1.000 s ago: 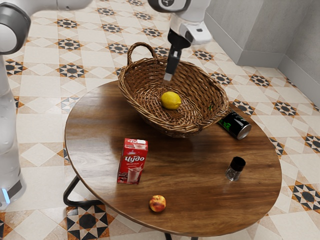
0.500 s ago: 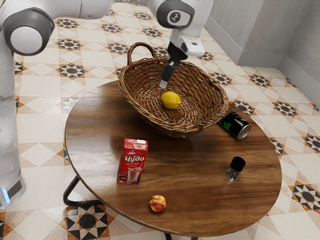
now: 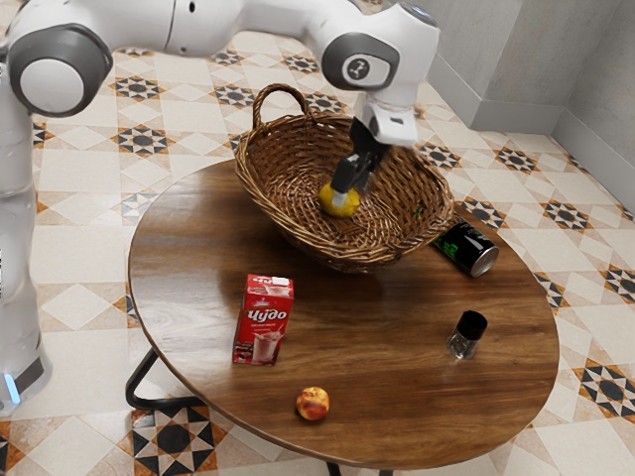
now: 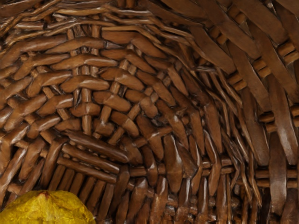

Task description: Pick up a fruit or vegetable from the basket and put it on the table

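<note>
In the exterior view my gripper [image 3: 351, 192] reaches down inside the wicker basket [image 3: 288, 224], its two fingers apart. The yellow lemon [image 3: 329, 205] lies on the basket's bottom at the fingertips, partly covered by the nearer finger. Whether a finger touches it, I cannot tell. In the wrist view the lemon [image 4: 46, 210] lies under the hand, against the woven basket [image 4: 187, 93].
On the round wooden table [image 3: 387, 347] stand a red carton [image 3: 263, 319] and a black-capped shaker [image 3: 467, 335]. A peach [image 3: 313, 404] lies near the front edge. A black can [image 3: 468, 248] lies beside the basket.
My hand has come down deeper into the basket, and the fingers now overlap the lemon in the exterior view. The fingers now show apart. The lemon has not visibly moved.
</note>
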